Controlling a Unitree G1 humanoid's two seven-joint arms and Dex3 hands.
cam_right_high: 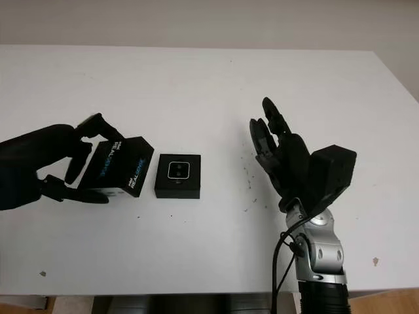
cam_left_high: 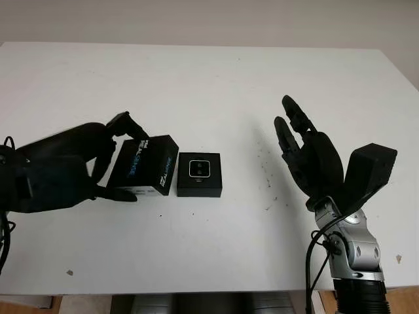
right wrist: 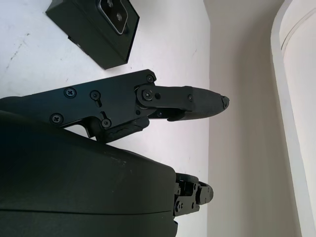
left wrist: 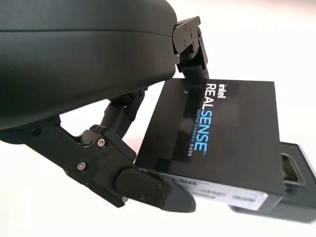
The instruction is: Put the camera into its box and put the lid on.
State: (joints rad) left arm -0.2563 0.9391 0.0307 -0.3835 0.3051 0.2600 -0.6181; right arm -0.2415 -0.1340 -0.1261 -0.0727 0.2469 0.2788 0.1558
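The black box [cam_left_high: 199,174] lies open on the white table [cam_left_high: 209,78], left of centre, with the small camera [cam_left_high: 198,169] set into it, lens up. Just left of it my left hand [cam_left_high: 131,161] is shut on the black lid [cam_left_high: 143,167] printed "RealSense". One finger [left wrist: 190,44] presses the lid's far edge and the thumb [left wrist: 148,187] its near edge. The lid [left wrist: 217,133] is tilted, its right edge close beside the box [left wrist: 296,192]. My right hand [cam_left_high: 294,127] is open, raised above the table to the right of the box [right wrist: 98,29].
The table top has small dark specks between the box and the right hand [cam_left_high: 265,173]. Its front edge runs beneath my right forearm, and its right edge [cam_left_high: 399,69] lies beyond the right hand.
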